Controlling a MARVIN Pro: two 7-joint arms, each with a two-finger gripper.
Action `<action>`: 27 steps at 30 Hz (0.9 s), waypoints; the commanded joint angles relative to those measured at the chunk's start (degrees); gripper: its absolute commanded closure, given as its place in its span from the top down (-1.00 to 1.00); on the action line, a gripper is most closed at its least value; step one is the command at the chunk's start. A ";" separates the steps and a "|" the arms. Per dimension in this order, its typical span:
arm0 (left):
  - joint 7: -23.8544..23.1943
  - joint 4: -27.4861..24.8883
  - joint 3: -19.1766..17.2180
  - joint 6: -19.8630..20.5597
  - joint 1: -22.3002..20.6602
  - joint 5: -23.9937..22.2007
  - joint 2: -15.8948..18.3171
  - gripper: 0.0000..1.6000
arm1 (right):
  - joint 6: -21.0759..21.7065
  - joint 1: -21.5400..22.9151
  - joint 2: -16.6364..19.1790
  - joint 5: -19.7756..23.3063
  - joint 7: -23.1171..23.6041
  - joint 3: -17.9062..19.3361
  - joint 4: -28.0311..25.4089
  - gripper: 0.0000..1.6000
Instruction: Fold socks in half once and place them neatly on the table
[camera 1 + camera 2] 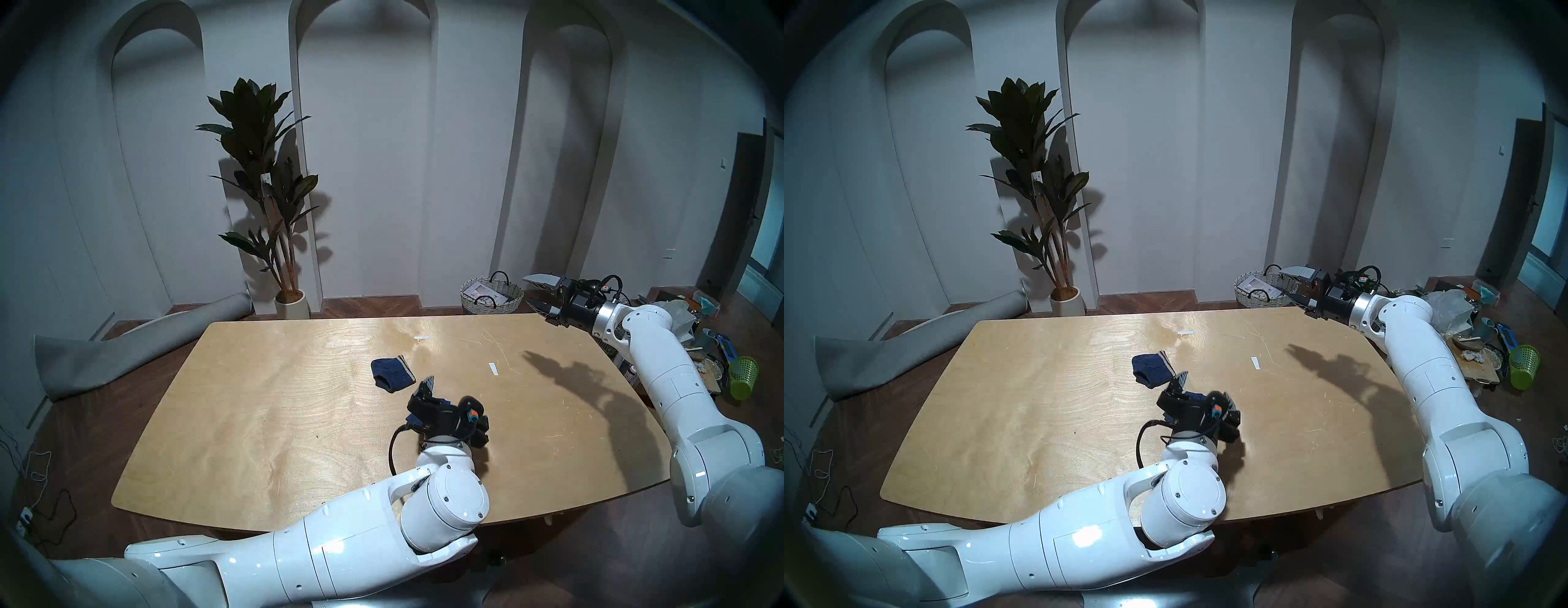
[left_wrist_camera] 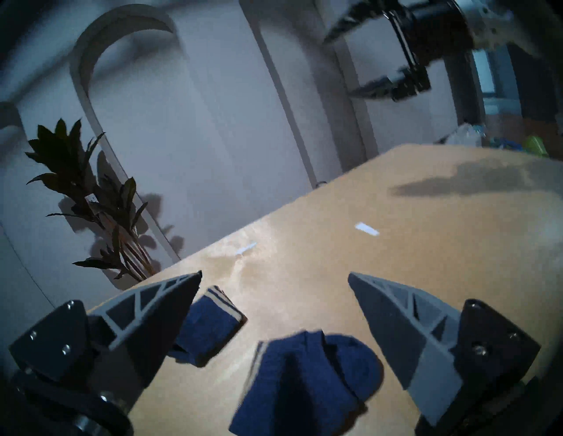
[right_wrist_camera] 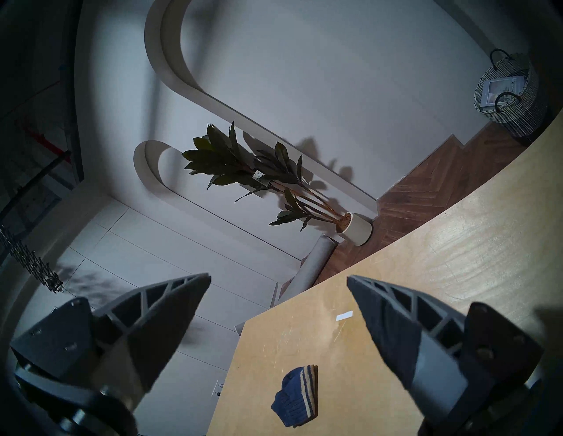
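Observation:
Two navy socks lie on the plywood table (image 1: 275, 424). One folded sock (image 1: 392, 373) (image 3: 297, 395), with beige stripes at its cuff, rests near the table's middle. The other sock (image 2: 304, 380) lies bunched on the wood just in front of it, directly under my left gripper (image 2: 274, 274) (image 1: 441, 397). That gripper's jaws are spread wide on either side of it and hold nothing. In the head views the left wrist hides most of this sock. My right gripper (image 1: 532, 292) (image 3: 278, 275) hangs open and empty above the table's far right corner.
Two white tape strips (image 1: 493, 368) (image 1: 421, 338) are stuck on the table's far half. Beyond the far edge stand a wicker basket (image 1: 492, 295), a potted plant (image 1: 263, 191) and a rolled grey mat (image 1: 127, 352). Clutter and a green bin (image 1: 742, 382) sit at the right.

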 commanded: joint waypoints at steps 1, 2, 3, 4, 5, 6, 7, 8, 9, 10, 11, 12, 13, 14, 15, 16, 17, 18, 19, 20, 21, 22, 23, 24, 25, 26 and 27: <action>3.56 -6.16 -4.42 -5.94 -0.35 1.41 2.25 1.00 | -1.51 4.10 -0.62 0.28 -0.29 0.96 0.02 1.00; 4.56 -7.61 -5.38 -7.43 0.12 1.63 3.18 1.00 | -1.66 4.51 -0.78 0.23 -0.58 0.98 0.29 1.00; 4.75 -8.34 -5.92 -8.33 0.22 1.76 3.94 1.00 | -1.85 4.79 -0.94 0.19 -0.74 1.01 0.48 1.00; 4.57 -8.63 -6.55 -8.73 0.14 1.59 4.50 1.00 | -1.99 4.97 -1.03 0.06 -1.16 0.96 0.47 1.00; 4.99 -9.99 -7.58 -10.33 0.76 1.30 5.61 1.00 | -2.13 5.28 -1.28 -0.07 -1.65 0.90 0.79 1.00; 4.43 -10.28 -8.07 -10.69 0.50 1.22 6.66 1.00 | -2.01 5.23 -1.51 -0.18 -2.02 0.69 0.68 1.00; 4.17 -11.79 -8.62 -12.32 1.02 0.96 8.66 1.00 | -1.92 5.34 -1.92 -0.17 -2.60 0.57 0.94 1.00; 4.08 -13.85 -9.89 -13.11 1.76 0.24 10.71 1.00 | -0.11 4.89 -2.73 0.62 -3.63 0.53 1.58 1.00; 4.24 -13.01 -11.46 -13.39 2.54 0.08 10.23 1.00 | 0.48 4.56 -3.36 1.01 -4.08 0.47 1.76 1.00; 5.12 -11.51 -12.38 -13.43 2.48 0.86 10.00 1.00 | 0.35 4.07 -4.00 1.25 -4.97 0.63 2.07 1.00; 5.29 -11.25 -13.09 -13.63 2.84 0.93 11.22 1.00 | 0.36 3.88 -4.51 1.33 -5.55 0.54 2.16 1.00; 5.58 -10.78 -14.44 -14.03 3.41 0.66 11.80 1.00 | -0.38 3.70 -4.88 1.30 -5.94 0.60 2.06 1.00; 5.69 -10.56 -15.42 -14.62 3.73 0.46 12.49 1.00 | -1.11 3.67 -4.86 0.78 -6.57 0.36 1.78 1.00; 5.50 -10.37 -16.43 -15.12 4.06 0.21 13.15 1.00 | -1.66 3.63 -4.96 0.52 -6.80 0.26 1.60 1.00; 5.56 -10.58 -17.46 -15.92 4.35 -0.22 13.82 1.00 | -2.11 3.74 -4.98 0.27 -7.11 0.22 1.37 1.00; 5.63 -10.87 -18.46 -16.74 4.49 -0.51 15.04 1.00 | -3.05 3.99 -4.95 -0.15 -7.38 0.15 0.86 1.00; 5.63 -10.58 -19.33 -16.92 4.66 -0.49 14.96 1.00 | -3.20 4.22 -5.05 -0.19 -7.50 0.12 0.59 1.00; 5.51 -10.53 -20.04 -17.35 4.84 -0.50 16.09 1.00 | -4.40 4.67 -5.07 -0.59 -7.76 0.09 -0.06 1.00; 5.38 -10.75 -20.86 -18.01 5.12 -0.90 17.17 1.00 | -4.83 5.01 -5.28 -0.69 -8.10 0.08 -0.31 1.00; 5.37 -10.43 -21.87 -18.25 5.39 -1.12 17.51 1.00 | -5.72 5.42 -5.45 -1.06 -8.25 -0.06 -0.92 1.00; 5.23 -10.28 -22.31 -18.50 5.49 -1.23 18.10 1.00 | -6.31 5.76 -5.55 -1.37 -8.34 -0.20 -1.36 1.00; 5.07 -10.27 -23.01 -18.93 5.71 -1.64 19.00 1.00 | -6.76 6.08 -5.60 -1.98 -8.64 -0.64 -1.90 1.00; 4.91 -10.14 -23.91 -19.28 6.06 -2.06 19.74 1.00 | -7.62 6.24 -5.79 -2.56 -8.95 -0.89 -2.33 1.00; 4.68 -9.97 -24.76 -19.78 6.33 -2.42 20.42 1.00 | -8.17 6.32 -5.85 -3.42 -9.11 -1.54 -2.89 1.00; 4.42 -9.89 -25.40 -20.21 6.60 -2.80 21.14 1.00 | -8.77 6.31 -5.94 -4.08 -9.47 -1.94 -3.15 1.00; 4.16 -9.75 -26.10 -20.54 6.91 -3.22 22.12 1.00 | -9.63 6.27 -5.87 -5.19 -9.79 -2.66 -3.65 1.00; 3.65 -9.78 -26.77 -21.13 7.23 -3.63 22.82 1.00 | -10.22 6.32 -5.84 -6.01 -10.15 -3.24 -4.08 1.00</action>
